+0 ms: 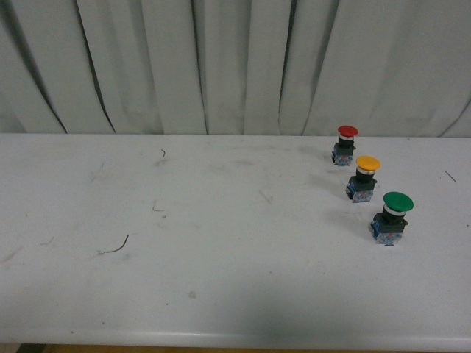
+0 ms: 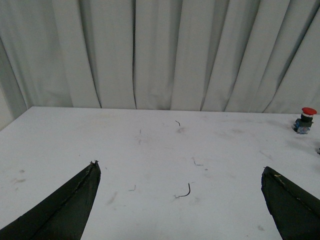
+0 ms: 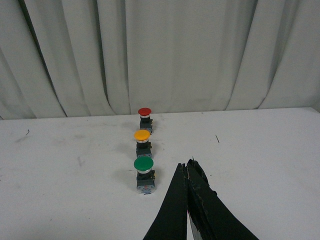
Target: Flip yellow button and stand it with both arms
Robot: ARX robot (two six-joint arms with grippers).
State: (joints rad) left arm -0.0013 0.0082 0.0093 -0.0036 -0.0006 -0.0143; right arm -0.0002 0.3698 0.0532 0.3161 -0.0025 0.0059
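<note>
The yellow button [image 1: 363, 178] stands upright on the white table [image 1: 221, 279], cap up, at the right side between a red-capped button [image 1: 344, 144] and a green-capped button [image 1: 391, 217]. In the right wrist view the yellow button [image 3: 142, 142] is the middle of the row. My right gripper [image 3: 186, 165] is shut and empty, hovering beside the green-capped button [image 3: 144, 174], apart from it. My left gripper [image 2: 180, 170] is open over bare table, with nothing between its fingers [image 2: 75, 200]. Neither arm shows in the front view.
A grey curtain [image 1: 235, 66] hangs behind the table's far edge. A small dark wire scrap [image 1: 118, 246] lies on the left half of the table. The red-capped button [image 2: 305, 120] shows far off in the left wrist view. The table's front edge [image 1: 221, 344] runs near the camera.
</note>
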